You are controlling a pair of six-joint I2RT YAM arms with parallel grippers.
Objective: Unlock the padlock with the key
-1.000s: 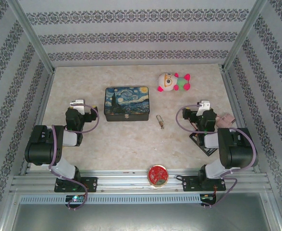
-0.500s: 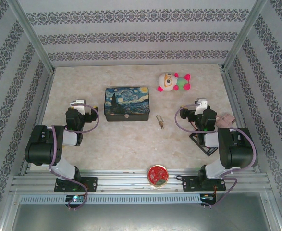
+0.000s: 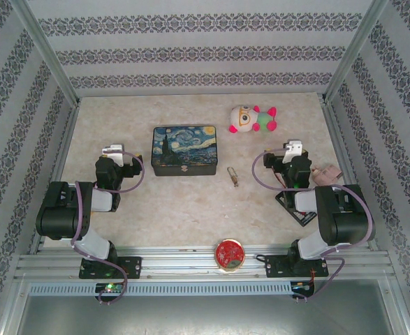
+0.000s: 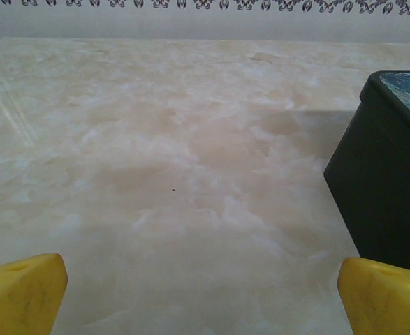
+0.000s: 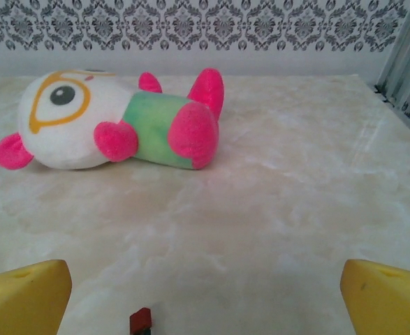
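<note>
**A:** From above, where do things lie?

**B:** The padlock [image 3: 231,174] lies flat on the worktop [image 3: 177,209], between the arms and just right of the tin [image 3: 184,149]. A thin sliver at its near end looks like the key [image 3: 235,183]. I cannot tell whether it is touching the padlock or already in it.

**A:** And the pincers?

**B:** The left pincer [image 3: 114,150] hangs left of the tin. The right pincer [image 3: 290,151] is well to the right of the padlock, nearer than the plush [image 3: 253,118]. Neither holds anything.

**A:** Left wrist?

**B:** The yellow fingers [image 4: 23,289] are spread wide over bare worktop, with the tin's dark wall to the right.

**A:** Right wrist?

**B:** Its fingers [image 5: 24,293] are spread just as wide, with the plush lying ahead.

**A:** How will the padlock and key handle?

**B:** I'd judge the padlock rigid, smooth and light, so it is likely to skid if nudged. Pinch it across the flat faces of the body and leave the shackle free. The key looks stiff but very thin, and it lies flat, so it will be hard to get under. Grip its head squarely, since it could twist between the pads.
</note>
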